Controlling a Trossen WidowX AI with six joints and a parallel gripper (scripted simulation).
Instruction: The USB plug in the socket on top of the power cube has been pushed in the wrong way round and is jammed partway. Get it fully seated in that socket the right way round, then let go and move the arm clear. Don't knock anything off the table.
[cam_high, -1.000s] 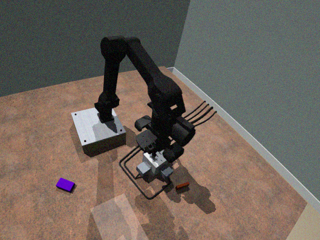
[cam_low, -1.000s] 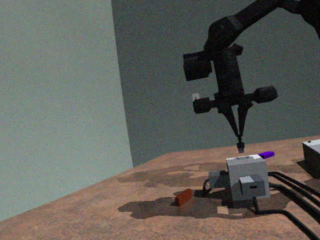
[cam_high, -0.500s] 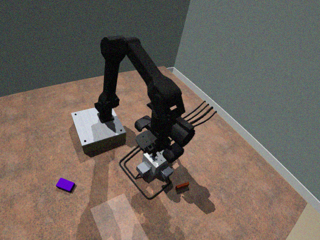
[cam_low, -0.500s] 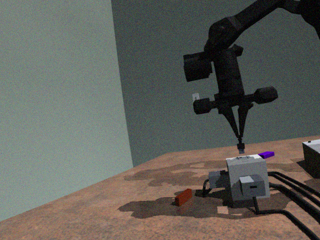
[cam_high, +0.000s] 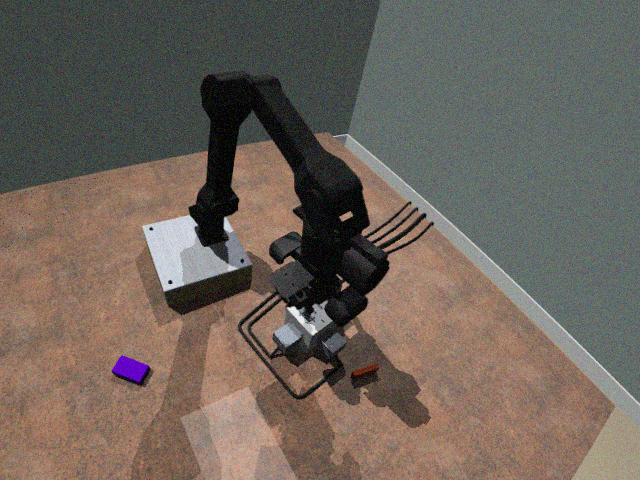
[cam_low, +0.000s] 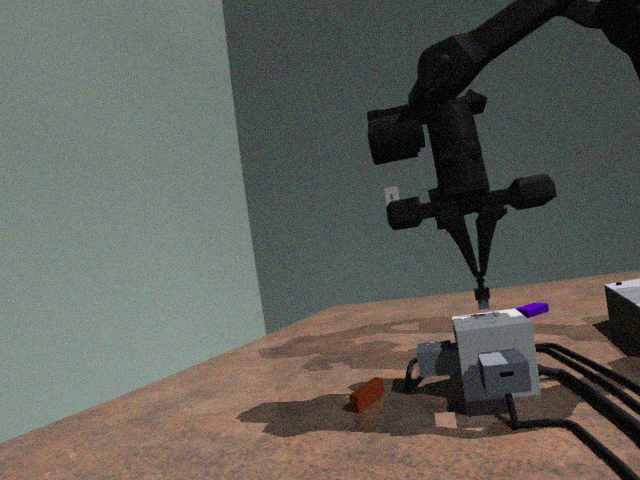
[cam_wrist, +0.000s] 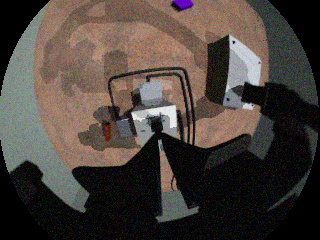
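From above, the black robot arm (cam_high: 330, 180) reaches over the white power cube (cam_high: 310, 330) (cam_low: 493, 341) (cam_wrist: 169, 111), a purple block (cam_high: 130, 369) (cam_low: 533, 309) (cam_wrist: 182, 4) well apart from it. From the side, the gripper (cam_low: 480, 277) (cam_wrist: 159, 136) pinches the USB plug (cam_low: 481, 297) (cam_wrist: 156, 123), metal end down, seemingly just above the cube's top. In the wrist view, the plug hides the socket beneath.

The bench (cam_high: 77, 320) (cam_low: 155, 439) (cam_wrist: 75, 45) is seen steeply from above in the top view, facing its far wall corner. In the exterior view it is seen closer and lower, toward its far edge. From the wrist, it is viewed downward past the fingers (cam_high: 311, 310) (cam_low: 481, 279). The power cube (cam_high: 310, 325) (cam_low: 496, 349) (cam_wrist: 142, 116) is shared by top and exterior.
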